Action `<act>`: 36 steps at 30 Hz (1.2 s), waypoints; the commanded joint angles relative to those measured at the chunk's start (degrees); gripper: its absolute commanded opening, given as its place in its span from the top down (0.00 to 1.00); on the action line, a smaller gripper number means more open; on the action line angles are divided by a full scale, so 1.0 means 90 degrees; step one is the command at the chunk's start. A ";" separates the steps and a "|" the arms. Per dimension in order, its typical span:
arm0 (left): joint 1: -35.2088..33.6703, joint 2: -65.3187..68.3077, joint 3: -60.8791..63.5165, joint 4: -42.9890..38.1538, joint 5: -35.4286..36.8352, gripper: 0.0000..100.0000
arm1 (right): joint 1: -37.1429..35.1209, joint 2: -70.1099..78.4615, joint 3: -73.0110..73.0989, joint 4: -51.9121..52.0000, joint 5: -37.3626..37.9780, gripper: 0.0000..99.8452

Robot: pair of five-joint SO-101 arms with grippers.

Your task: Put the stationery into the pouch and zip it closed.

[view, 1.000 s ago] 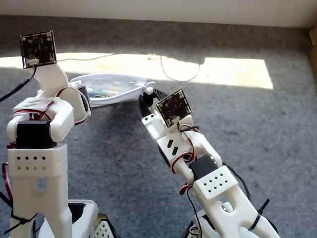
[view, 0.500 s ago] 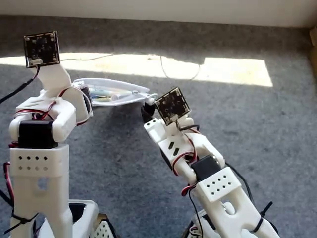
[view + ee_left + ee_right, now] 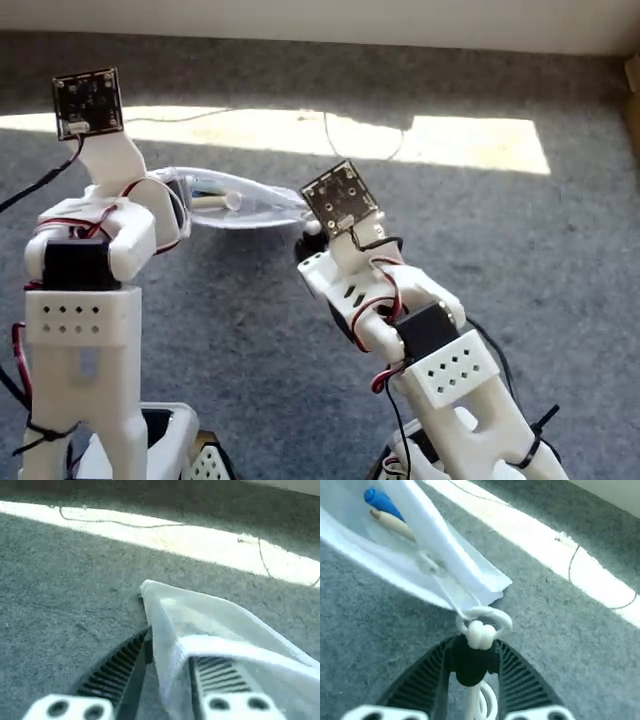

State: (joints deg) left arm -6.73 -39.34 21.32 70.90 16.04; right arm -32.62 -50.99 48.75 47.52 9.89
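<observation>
Looking down on a clear pouch (image 3: 240, 208), strung out between the two arms over grey carpet (image 3: 520, 260). Cannot tell whether touching the carpet or hanging free of it.

At one end, the left gripper (image 3: 169, 650) opening: ribbed black fingers (image 3: 120, 667) parted around the see-through plastic, with a fold of the pouch wall bunched up between them.

Over at the pouch's other end, caught by the right gripper (image 3: 472, 650). Not holding the plastic itself here; squeezed shut instead on a small black tab (image 3: 470, 667), with the white knotted cord (image 3: 480, 629) of the zip pull sitting just above the fingertips. Running from that knot back up to the pouch's zip edge as a thin white line, drawn fairly straight.

Inside the pouch, lying together near the middle: a blue pen cap (image 3: 380, 500) and, just beside it, a pale wooden pencil (image 3: 394, 524). Tucked between the two clear walls, well apart from the corner nearest the zip pull.

Too hard to make out how far along the pouch the zip is done up.

Beyond the pouch, on the side away from the arms: a bright band of sunlight (image 3: 470, 145) across the carpet, crossed by a thin looping cable (image 3: 345, 155).
</observation>
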 commanded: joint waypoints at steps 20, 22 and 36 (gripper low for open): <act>0.1841 0.0044 0.0376 -0.1846 -0.0088 0.73 | -0.0249 -0.3648 0.1499 0.0630 -0.0117 0.99; 0.2144 0.0054 0.0386 -0.1875 -0.0352 0.72 | -0.0249 -0.3902 0.1685 0.0640 -0.0078 0.99; 0.3736 0.0005 0.0376 -0.1856 -0.1621 0.71 | -0.0239 -0.4918 0.2359 0.0611 -0.0107 0.99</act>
State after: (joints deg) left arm 23.25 -38.73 25.27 55.34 4.09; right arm -34.55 -93.80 70.02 53.23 8.40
